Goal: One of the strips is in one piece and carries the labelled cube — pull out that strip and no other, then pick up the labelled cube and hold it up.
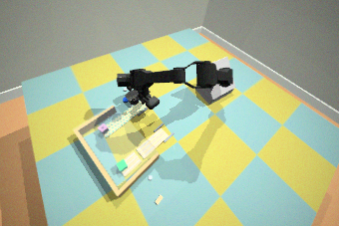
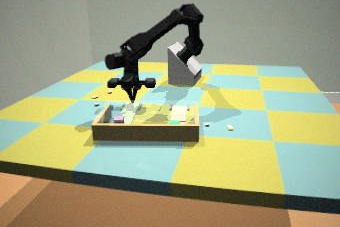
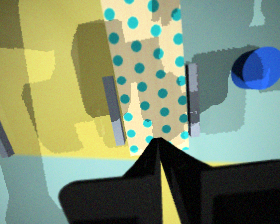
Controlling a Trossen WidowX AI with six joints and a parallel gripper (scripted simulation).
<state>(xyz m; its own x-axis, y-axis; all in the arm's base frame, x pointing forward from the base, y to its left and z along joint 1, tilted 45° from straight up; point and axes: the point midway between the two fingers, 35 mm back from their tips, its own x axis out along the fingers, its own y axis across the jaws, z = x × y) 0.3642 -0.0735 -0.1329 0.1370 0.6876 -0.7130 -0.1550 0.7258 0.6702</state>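
My gripper (image 2: 132,101) (image 3: 157,142) is shut with nothing between its fingers. Its tips are at or just above the near end of the teal-dotted cream strip (image 1: 119,125) (image 3: 149,55), which runs between two short grey rails; contact is unclear. A pink cube (image 1: 103,128) (image 2: 118,119) with a small dark mark sits at that strip's far end, inside the wooden frame. A plain cream strip (image 1: 148,148) (image 2: 178,113) lies on the other side of the frame and shows a step or joint partway. A green cube (image 1: 122,165) (image 2: 174,122) is at its far end.
The wooden frame (image 1: 97,159) (image 2: 145,133) walls three sides and is open towards the arm's base. A blue round object (image 1: 125,100) (image 3: 261,68) stands beside the dotted strip. A small cream block (image 1: 159,199) (image 2: 230,127) and a white bit (image 1: 150,177) lie outside the frame.
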